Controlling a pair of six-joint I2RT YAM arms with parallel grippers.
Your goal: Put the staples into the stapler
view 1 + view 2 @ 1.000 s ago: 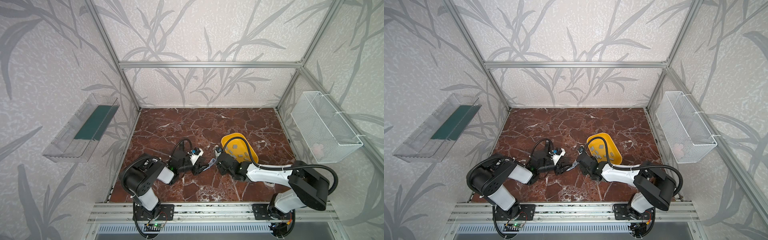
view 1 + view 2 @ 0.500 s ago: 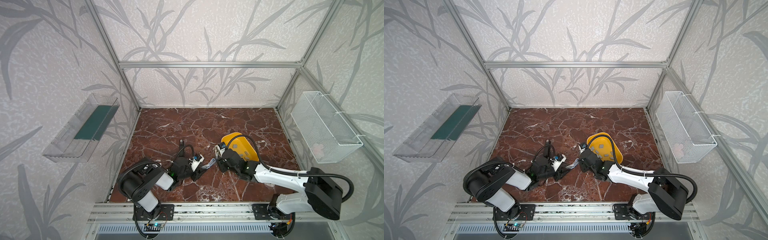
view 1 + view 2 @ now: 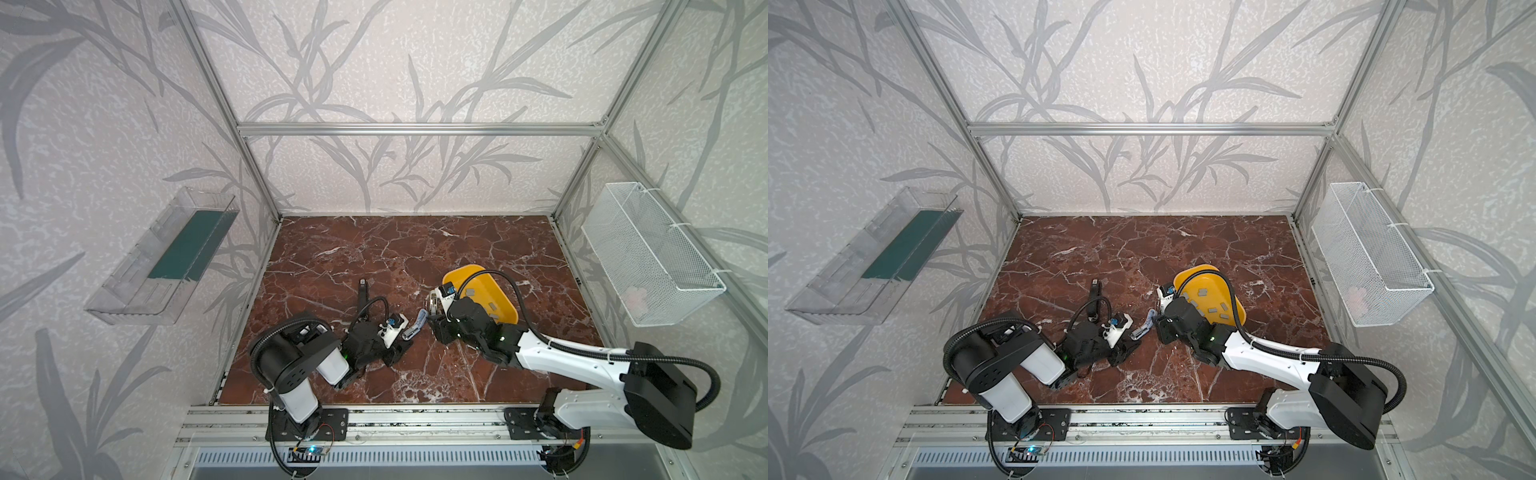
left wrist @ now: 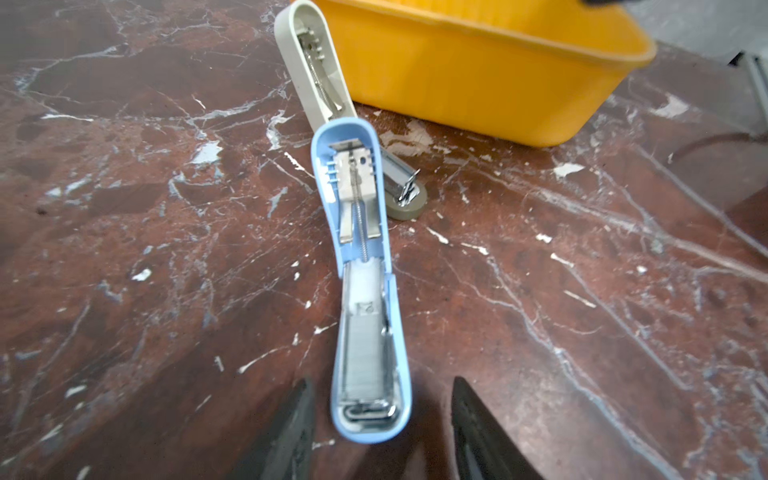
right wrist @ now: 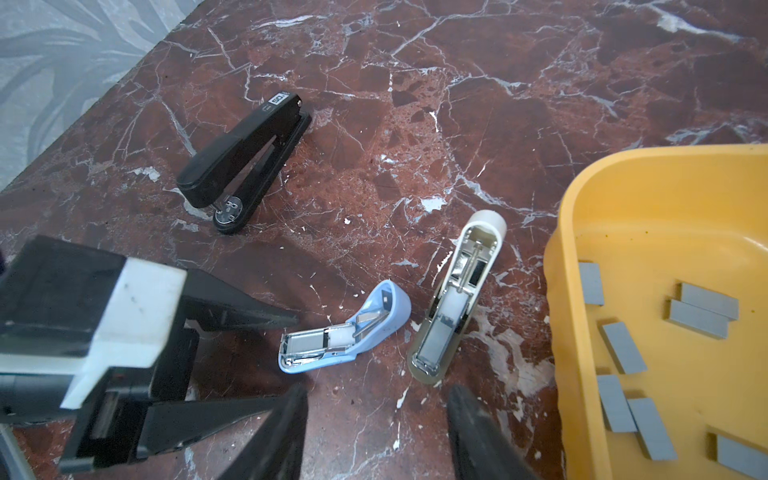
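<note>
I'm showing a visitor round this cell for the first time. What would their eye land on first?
Probably the bright yellow tray, right of centre on the marble table, with grey staple strips scattered inside. Next, the blue stapler hinged open mid-table, with a beige stapler open beside it, nearer the tray.

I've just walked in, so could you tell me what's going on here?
The blue stapler lies open with staples in its channel; the left gripper is open, a finger either side of its end, not gripping. The right gripper hangs open and empty near the open beige stapler. More staples lie in the yellow tray; a black stapler sits closed.
</note>
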